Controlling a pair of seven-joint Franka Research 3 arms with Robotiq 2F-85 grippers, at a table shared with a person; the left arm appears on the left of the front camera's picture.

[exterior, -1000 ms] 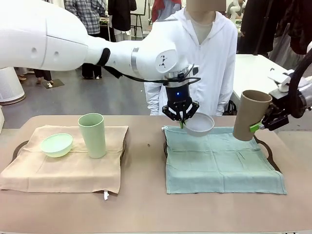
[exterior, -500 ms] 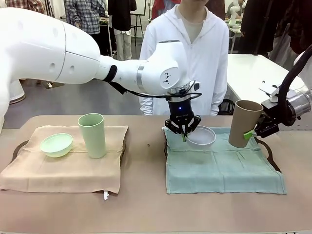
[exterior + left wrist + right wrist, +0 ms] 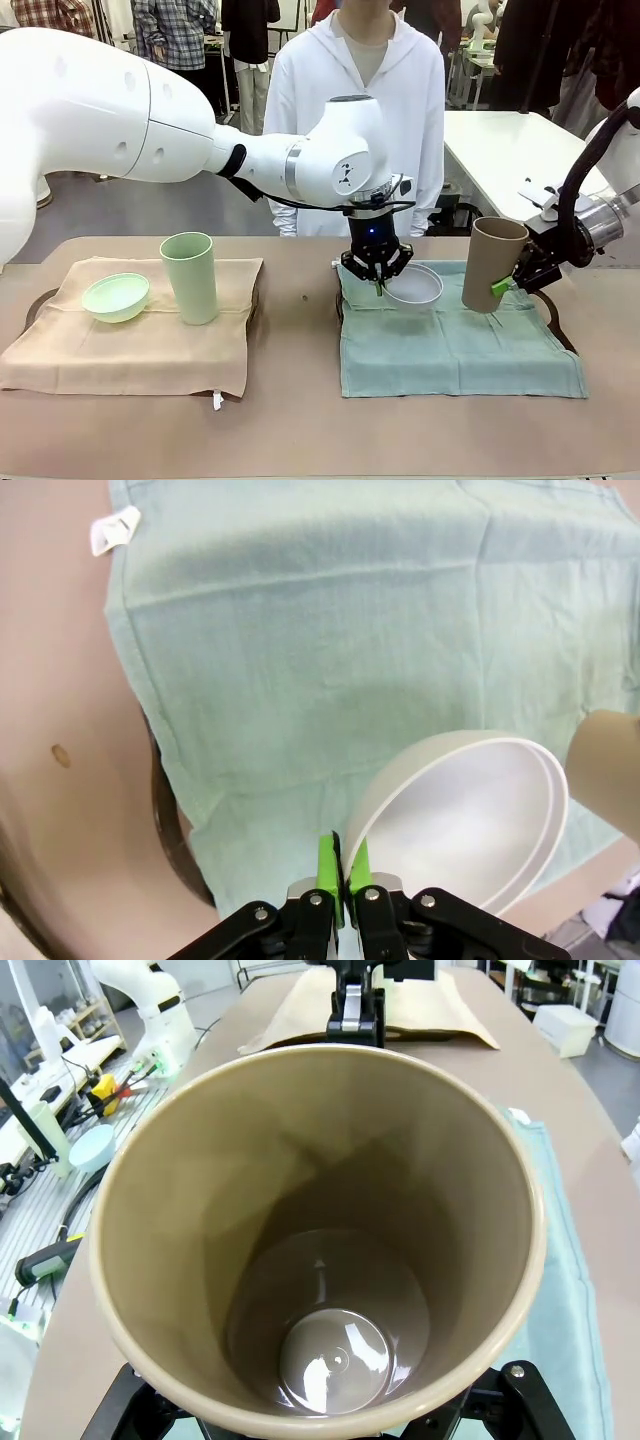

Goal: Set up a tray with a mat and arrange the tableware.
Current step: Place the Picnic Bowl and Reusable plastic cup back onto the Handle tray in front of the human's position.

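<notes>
**My table and what rests on it**

My tan table carries two dark trays side by side. On my left, the tray is draped with a beige mat, white tag at its near corner. On my right, the other tray lies under a pale green mat, creased from folding. Bare tabletop separates them, marked by one small dark spot

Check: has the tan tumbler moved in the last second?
Yes. The tan tumbler, held by the right gripper, has come down and leftward over the green mat, now less tilted.
</notes>
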